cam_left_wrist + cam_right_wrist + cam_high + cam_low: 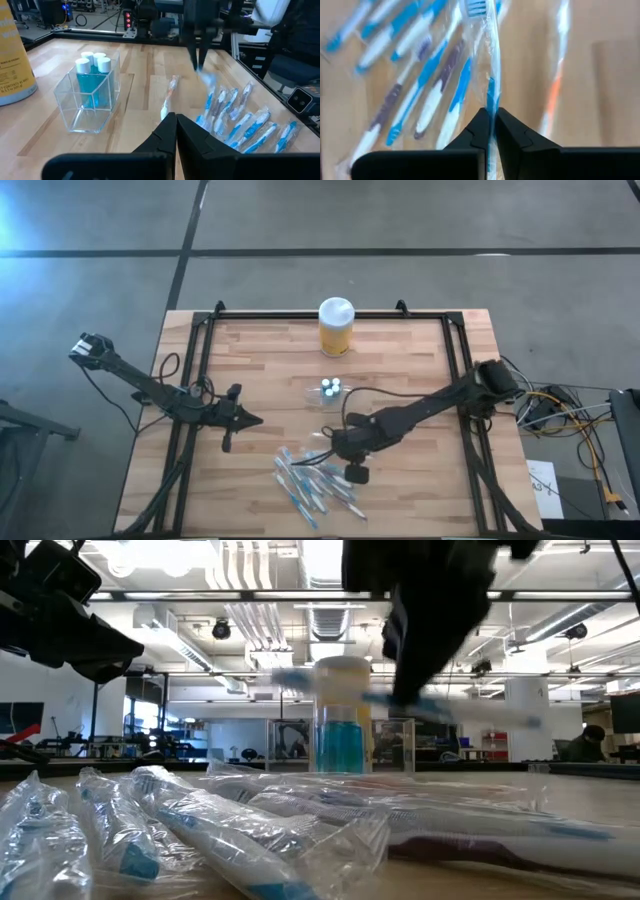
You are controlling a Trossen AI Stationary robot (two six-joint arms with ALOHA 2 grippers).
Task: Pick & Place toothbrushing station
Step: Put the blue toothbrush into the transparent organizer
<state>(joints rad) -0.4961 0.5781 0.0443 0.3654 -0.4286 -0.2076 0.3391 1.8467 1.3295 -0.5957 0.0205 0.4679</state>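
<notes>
The left gripper (pixel 252 419) hangs over the left half of the tabletop (pixel 260 370), fingers pressed together and holding nothing; this arm waits. Further right, just past the table's middle, stands the toothbrushing station (pixel 330 390): a small clear plastic holder with thin walls, nearly lost against the wood from above, its outline showing best in the left wrist view (pixel 92 97). It stands upright and carries four small bottles (pixel 94 62) of blue liquid with white caps in one end; the rest of it looks empty. Beyond it, at the far edge of the table, stands the yellow jar (pixel 336 327), well apart. The right gripper (pixel 322 457) sits nearer the front edge, over the heap of wrapped toothbrushes (pixel 315 485), and its fingers are pinched tight on one wrapped toothbrush (pixel 491 75), blue and white, held near the middle of its handle with the bristle end pointing away from the wrist. The relation that matters: the station lies toward the far edge from the right gripper, near and almost straight ahead, so the right arm is clearly the closer one. The held brush appears to lie level, while the station opens upward, so the brush probably needs tipping toward vertical before it goes in.
</notes>
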